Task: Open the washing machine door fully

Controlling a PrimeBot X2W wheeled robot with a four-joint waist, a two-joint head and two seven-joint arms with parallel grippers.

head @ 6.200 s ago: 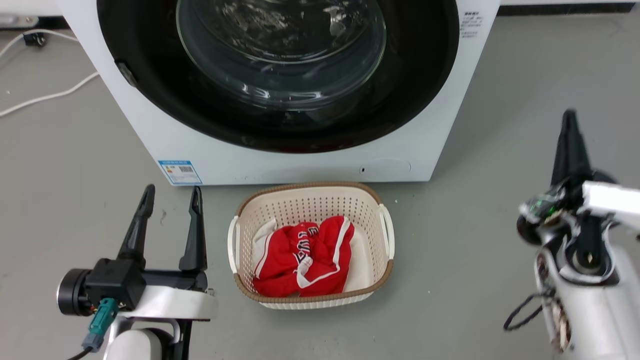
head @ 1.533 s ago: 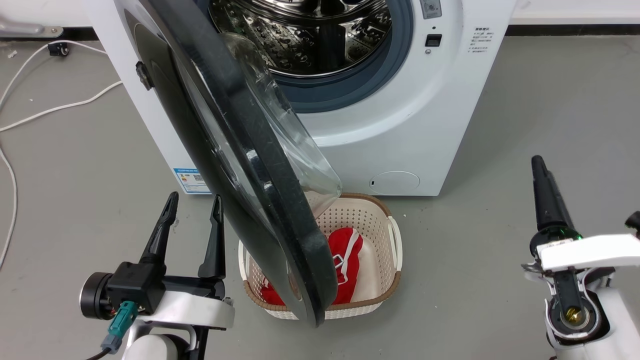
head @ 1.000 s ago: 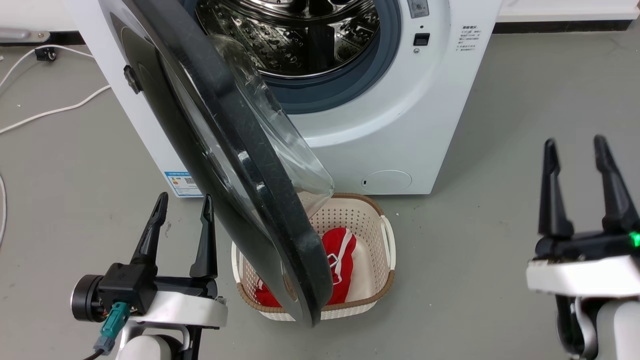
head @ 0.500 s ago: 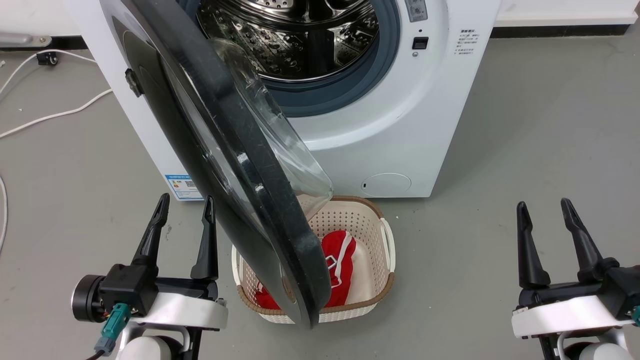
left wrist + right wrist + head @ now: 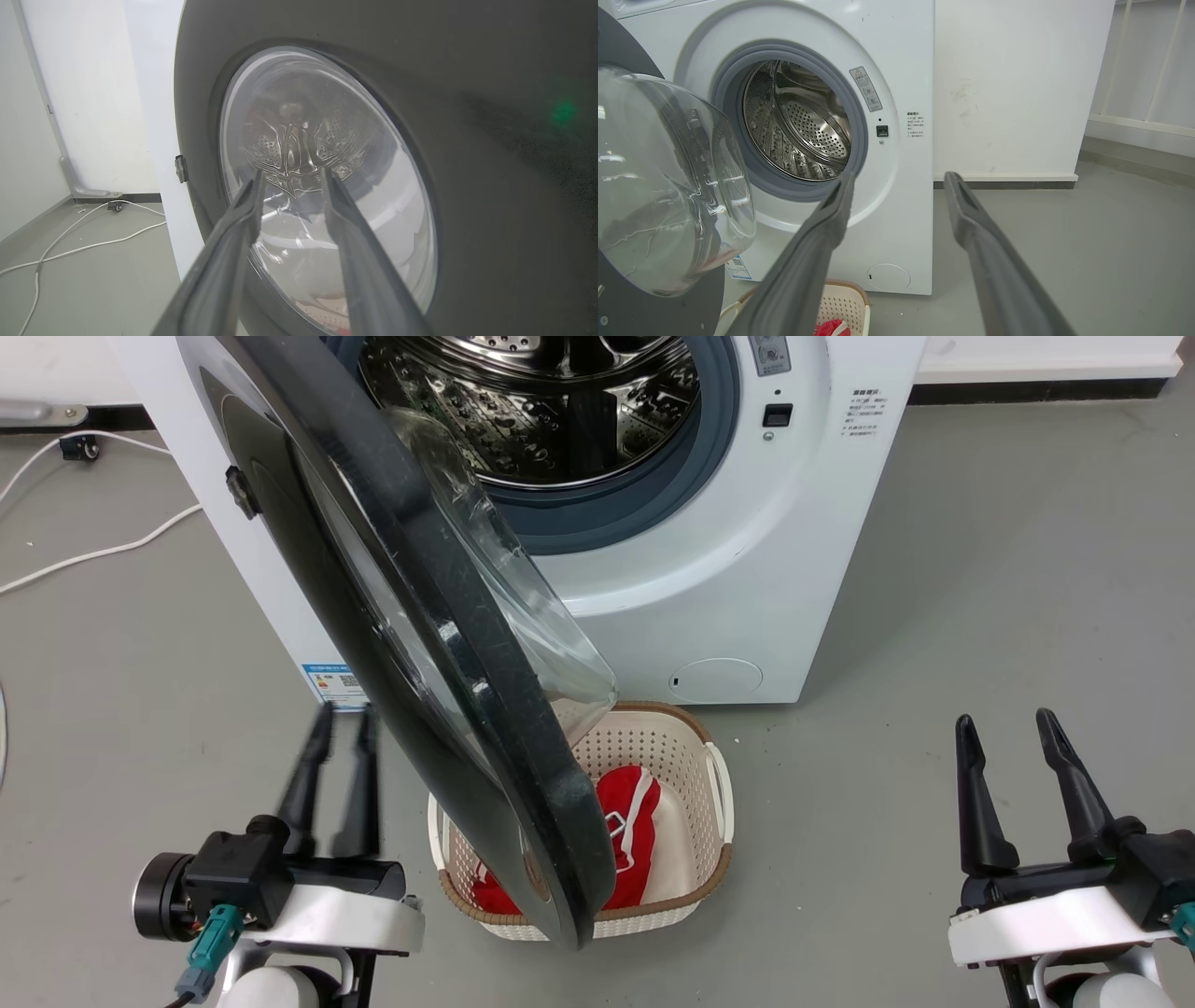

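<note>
The washing machine door, a glossy black disc with a bulging clear glass bowl, stands swung out from its left hinge, roughly edge-on to the head view and overhanging the basket. My left gripper is just left of the door's outer face, open with a narrow gap and blurred. In the left wrist view the left gripper points at the door's glass window with nothing between its fingers. My right gripper is open at the lower right, far from the door. The right gripper faces the open steel drum and the door's bowl.
A cream basket holding a red garment sits on the floor under the door's lower edge. A small round white flap is low on the machine front. A white cable lies on the floor at the left.
My left gripper's fingers have drawn closer together and show motion blur. My right gripper moved to the lower right earlier and now holds still. The door was shut earlier and is now open.
</note>
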